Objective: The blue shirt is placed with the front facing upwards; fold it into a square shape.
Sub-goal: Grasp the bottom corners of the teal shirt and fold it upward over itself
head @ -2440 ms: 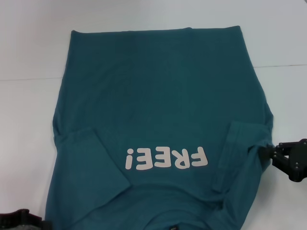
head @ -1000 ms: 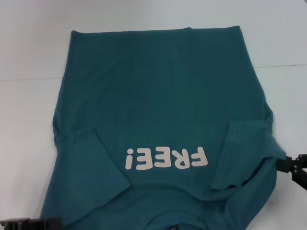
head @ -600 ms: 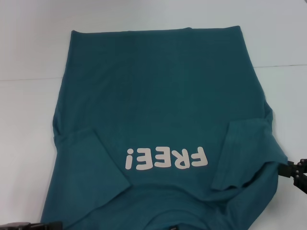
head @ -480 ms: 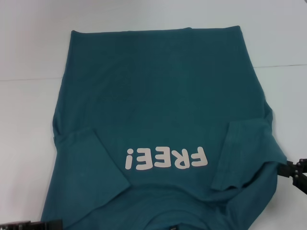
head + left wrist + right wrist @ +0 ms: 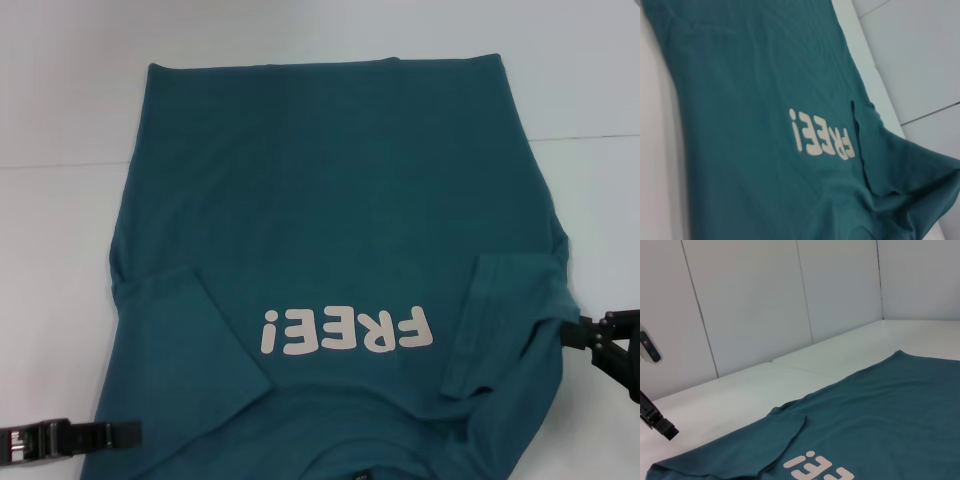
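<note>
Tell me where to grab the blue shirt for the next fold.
Probably the two near shoulder corners of the blue shirt, coming in low from each outer side. The sleeves are already folded inward, leaving straight side edges. The left pincer and right pincer sit right at those edges.

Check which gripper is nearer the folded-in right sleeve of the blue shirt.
Right. The right gripper sits at the edge of the right sleeve of the blue shirt; the left gripper is at the opposite near corner.
</note>
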You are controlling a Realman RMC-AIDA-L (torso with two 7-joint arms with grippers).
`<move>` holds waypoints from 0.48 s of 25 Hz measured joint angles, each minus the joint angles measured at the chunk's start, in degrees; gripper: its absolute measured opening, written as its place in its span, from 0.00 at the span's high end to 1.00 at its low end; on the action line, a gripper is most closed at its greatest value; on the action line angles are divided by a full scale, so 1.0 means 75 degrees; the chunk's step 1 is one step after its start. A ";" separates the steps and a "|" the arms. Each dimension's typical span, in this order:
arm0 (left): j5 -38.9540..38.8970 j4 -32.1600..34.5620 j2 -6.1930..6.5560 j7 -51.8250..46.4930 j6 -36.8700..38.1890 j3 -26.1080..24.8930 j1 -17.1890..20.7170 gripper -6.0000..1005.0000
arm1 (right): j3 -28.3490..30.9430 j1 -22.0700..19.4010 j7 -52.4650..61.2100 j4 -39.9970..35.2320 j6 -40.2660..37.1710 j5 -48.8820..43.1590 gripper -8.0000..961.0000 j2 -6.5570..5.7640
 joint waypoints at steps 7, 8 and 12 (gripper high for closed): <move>-0.0060 -0.0021 -0.0025 -0.0056 -0.0069 -0.0094 -0.0140 0.75 | -0.0053 0.0109 0.0037 0.0171 0.0193 -0.0024 0.96 -0.0023; -0.0073 -0.0027 -0.0021 -0.0101 -0.0076 -0.0118 -0.0154 0.72 | -0.0075 0.0114 0.0040 0.0175 0.0211 -0.0025 0.96 -0.0023; -0.0110 -0.0032 0.0050 -0.0373 -0.0080 -0.0155 -0.0200 0.59 | -0.0124 0.0132 0.0067 0.0176 0.0229 -0.0027 0.96 -0.0009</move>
